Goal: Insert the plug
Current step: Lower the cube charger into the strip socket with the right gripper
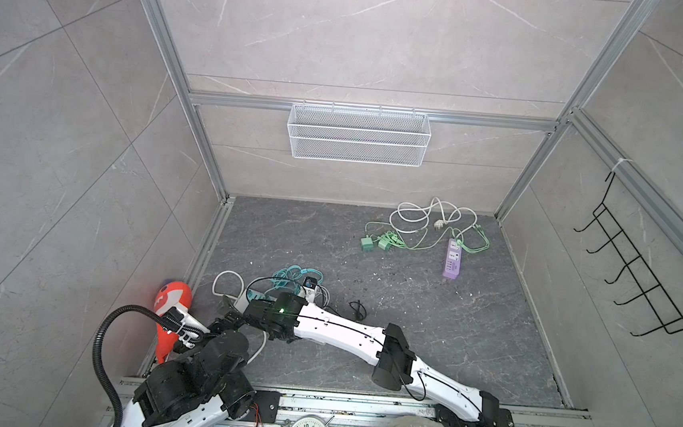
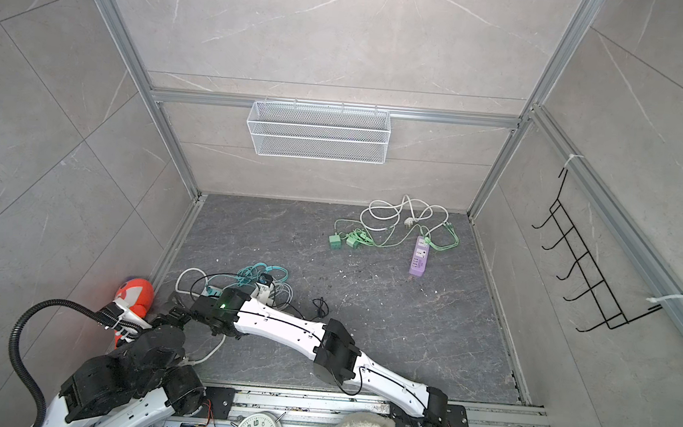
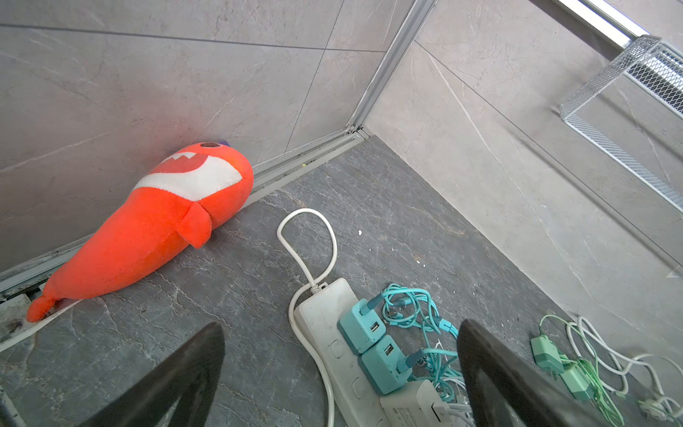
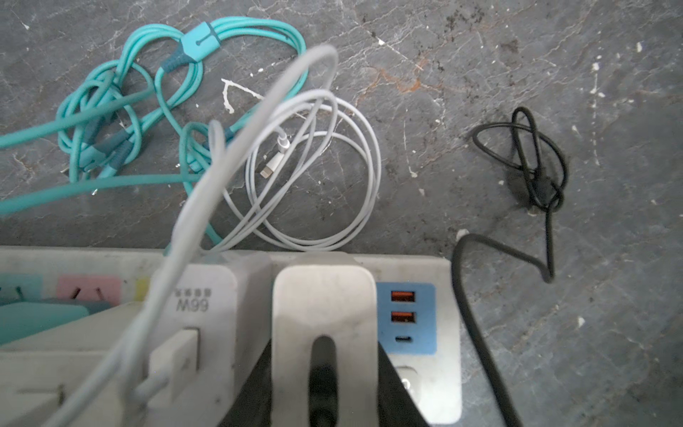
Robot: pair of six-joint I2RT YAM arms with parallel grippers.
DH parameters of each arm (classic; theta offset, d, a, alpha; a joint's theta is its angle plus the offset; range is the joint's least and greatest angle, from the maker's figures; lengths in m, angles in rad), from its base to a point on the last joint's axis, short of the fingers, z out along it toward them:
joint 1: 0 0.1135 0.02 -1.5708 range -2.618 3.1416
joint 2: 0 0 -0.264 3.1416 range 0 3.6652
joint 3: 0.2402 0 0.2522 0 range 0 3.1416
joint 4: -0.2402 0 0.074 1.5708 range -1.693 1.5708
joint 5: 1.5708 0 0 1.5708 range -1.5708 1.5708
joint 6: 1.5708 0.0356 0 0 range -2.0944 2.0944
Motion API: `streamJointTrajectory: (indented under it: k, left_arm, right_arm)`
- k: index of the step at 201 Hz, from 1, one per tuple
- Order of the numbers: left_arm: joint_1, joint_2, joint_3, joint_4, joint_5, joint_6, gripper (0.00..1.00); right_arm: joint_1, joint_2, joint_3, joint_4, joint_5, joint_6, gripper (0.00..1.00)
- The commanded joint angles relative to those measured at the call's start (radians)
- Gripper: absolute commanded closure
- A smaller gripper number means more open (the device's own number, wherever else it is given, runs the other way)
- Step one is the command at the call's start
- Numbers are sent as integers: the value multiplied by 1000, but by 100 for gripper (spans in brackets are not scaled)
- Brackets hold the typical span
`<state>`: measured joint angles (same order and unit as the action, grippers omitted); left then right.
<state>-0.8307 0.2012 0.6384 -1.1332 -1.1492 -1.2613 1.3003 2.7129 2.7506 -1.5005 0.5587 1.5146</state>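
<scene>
My right claw (image 4: 325,395) pinches the white plug (image 4: 321,295), which stands on the strip (image 4: 417,268) beside its blue USB panel (image 4: 406,318), near the counter's (image 1: 405,332) front-left corner. My left claw (image 3: 342,329) hangs spread over the strip's teal chargers (image 3: 373,347).

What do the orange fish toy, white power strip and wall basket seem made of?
Orange fish toy: plush fabric, fuzzy nap.
White power strip: hard plastic, matte, grimy scuffs.
Wall basket: fine wire mesh, probably white-coated metal.
</scene>
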Motion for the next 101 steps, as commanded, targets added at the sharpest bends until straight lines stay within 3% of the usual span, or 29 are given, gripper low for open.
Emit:
streamJointTrajectory:
  k: [1,22,38,55,91,101]
  left_arm:
    - [-2,-3,20,-11,-30,-27,0]
    - [-2,8,26,-31,-34,-23,0]
    - [-2,17,32,-51,-36,-47,0]
    - [-2,26,42,-24,-28,10,0]
    - [-2,59,63,-37,-18,34,0]
    - [-2,68,60,-42,-16,25,0]
  right_arm:
    - [48,117,-36,0,-226,-38,98]
    - [47,108,22,-38,-185,-54,93]
    - [47,68,5,-21,-164,-68,84]
    - [47,14,-38,15,-150,-85,69]
    - [47,-63,-69,62,-98,-126,59]
    - [45,-73,-65,59,-91,-133,51]
